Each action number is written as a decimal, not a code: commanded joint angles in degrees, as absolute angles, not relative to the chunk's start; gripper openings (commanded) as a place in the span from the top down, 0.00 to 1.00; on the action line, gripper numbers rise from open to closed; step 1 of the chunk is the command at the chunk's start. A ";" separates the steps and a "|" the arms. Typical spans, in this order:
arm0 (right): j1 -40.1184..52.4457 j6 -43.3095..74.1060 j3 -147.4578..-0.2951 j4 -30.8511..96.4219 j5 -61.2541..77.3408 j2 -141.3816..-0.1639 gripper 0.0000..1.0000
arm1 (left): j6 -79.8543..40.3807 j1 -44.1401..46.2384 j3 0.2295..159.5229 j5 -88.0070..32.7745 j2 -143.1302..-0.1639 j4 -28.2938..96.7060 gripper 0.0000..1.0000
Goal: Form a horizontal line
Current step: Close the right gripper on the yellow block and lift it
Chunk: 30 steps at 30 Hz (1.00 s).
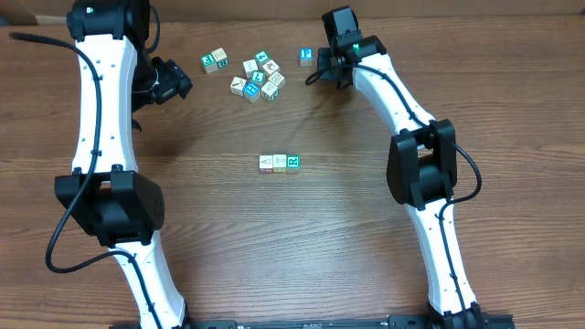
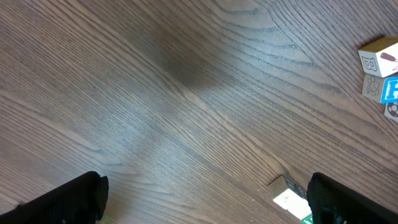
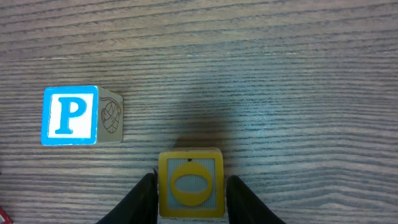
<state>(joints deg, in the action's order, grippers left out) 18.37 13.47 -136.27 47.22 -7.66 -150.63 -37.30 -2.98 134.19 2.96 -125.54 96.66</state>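
From overhead, the horizontal line [image 1: 280,163] is lying near the middle of the worktop [image 1: 302,247], well apart from both arms. It is showing three small cubes touching side by side: two whitish ones with reddish marks, and a teal-and-white one at the end nearer the right arm. Their marks are too small to read. A loose jumble of cubes [image 1: 260,79] is sitting farther back, with a blue cube [image 1: 306,57] beyond it, just beside the right jaws. The left jaws are hanging on the jumble's other side.

In the left wrist view, the left jaws are standing wide apart over bare wood, gripping nothing, with only their tips showing at the bottom corners. A tan cube [image 2: 378,59] bearing an outlined B is being cut off by the right edge, along with others below it.

In the right wrist view, the right jaws are standing open around both sides of a yellow cube [image 3: 191,185] resting on the worktop. Its face is showing a yellow ring, perhaps an O. The blue cube is reading P, and the sketch on its side face is hard to make out.
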 commanded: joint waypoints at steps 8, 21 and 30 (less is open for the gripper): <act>18.35 13.43 -134.43 46.17 -7.46 -150.93 0.51 | -36.82 -2.57 134.19 2.94 -125.91 96.79 0.00; 18.28 13.39 -134.82 42.44 -7.88 -150.87 0.56 | -36.82 -2.57 134.19 2.94 -125.91 96.79 0.00; 18.28 13.17 -135.48 41.74 -7.90 -150.87 0.69 | -36.82 -2.57 134.19 2.94 -125.91 96.79 0.00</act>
